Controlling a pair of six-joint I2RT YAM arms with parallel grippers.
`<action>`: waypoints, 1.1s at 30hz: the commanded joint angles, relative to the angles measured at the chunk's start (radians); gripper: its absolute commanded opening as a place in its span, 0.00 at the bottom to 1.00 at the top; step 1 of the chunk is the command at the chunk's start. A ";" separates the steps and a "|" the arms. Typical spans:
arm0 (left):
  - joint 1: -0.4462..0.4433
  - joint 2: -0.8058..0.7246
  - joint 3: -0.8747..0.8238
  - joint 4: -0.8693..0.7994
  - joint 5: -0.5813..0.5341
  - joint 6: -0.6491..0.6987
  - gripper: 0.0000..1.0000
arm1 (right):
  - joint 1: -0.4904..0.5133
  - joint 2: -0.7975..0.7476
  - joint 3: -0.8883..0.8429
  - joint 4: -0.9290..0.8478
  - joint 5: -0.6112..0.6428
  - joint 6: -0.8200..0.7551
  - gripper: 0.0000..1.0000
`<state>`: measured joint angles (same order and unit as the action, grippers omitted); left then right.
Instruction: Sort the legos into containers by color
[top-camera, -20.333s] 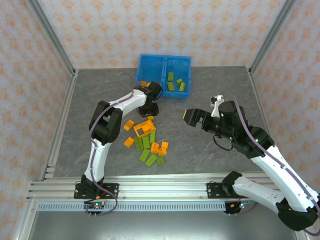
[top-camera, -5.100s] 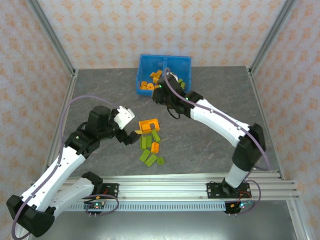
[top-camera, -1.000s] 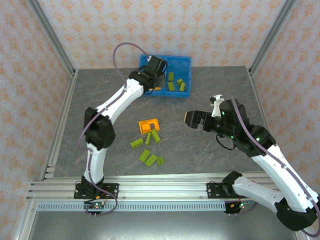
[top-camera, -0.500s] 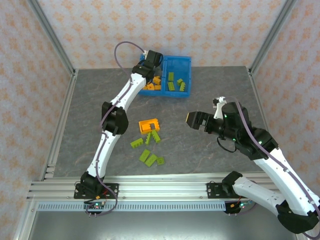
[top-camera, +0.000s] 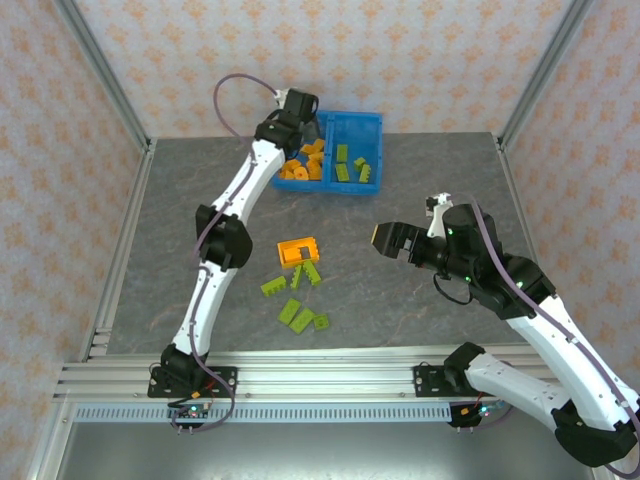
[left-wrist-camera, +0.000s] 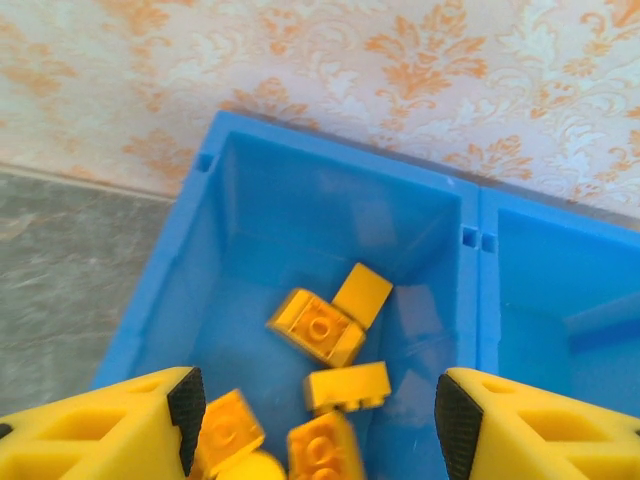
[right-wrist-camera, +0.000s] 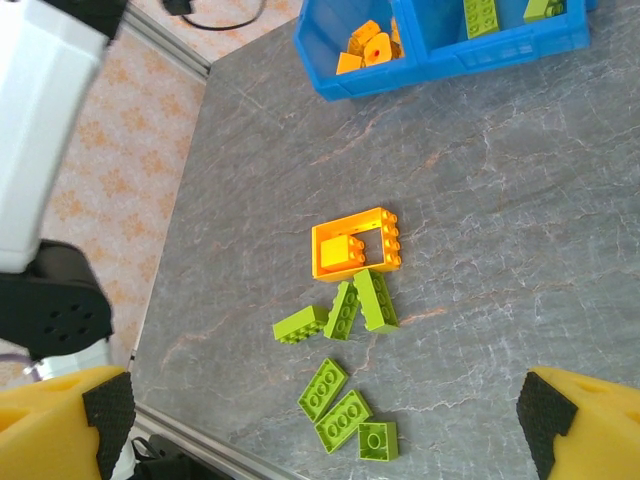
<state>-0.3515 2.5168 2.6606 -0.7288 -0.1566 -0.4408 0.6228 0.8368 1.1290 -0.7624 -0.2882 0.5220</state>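
Bricks (left-wrist-camera: 318, 328), orange and studded, lie jumbled in glossy blue bin (left-wrist-camera: 300, 190).

Robot lab test cell: aluminium frame (top-camera: 103, 75), patterned wall panels (top-camera: 400, 60), grey marbled tabletop (top-camera: 430, 185), mounting rail (top-camera: 330, 378) at near edge.

I saw the blue bin (top-camera: 350, 115) at the far edge, orange legos (top-camera: 301, 167) heaped in its left compartment (top-camera: 296, 186), lime green legos (top-camera: 352, 165) in its right compartment (top-camera: 357, 187). Nearer, the orange hollow square piece (top-camera: 298, 250) lay flat, six green bricks (top-camera: 301, 318) scattered just beside and nearer.
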 joint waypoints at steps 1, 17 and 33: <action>0.009 -0.280 -0.135 -0.100 0.058 -0.021 0.65 | 0.002 0.002 -0.012 0.024 0.008 0.020 0.99; 0.017 -1.083 -1.576 0.186 0.434 -0.153 0.59 | 0.002 0.123 -0.025 0.108 -0.084 -0.015 0.99; 0.012 -0.852 -1.684 0.343 0.500 -0.146 0.38 | 0.002 0.123 -0.041 0.095 -0.063 0.000 0.99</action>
<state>-0.3393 1.6428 0.9733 -0.4171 0.3386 -0.5949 0.6228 0.9844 1.0981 -0.6651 -0.3737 0.5205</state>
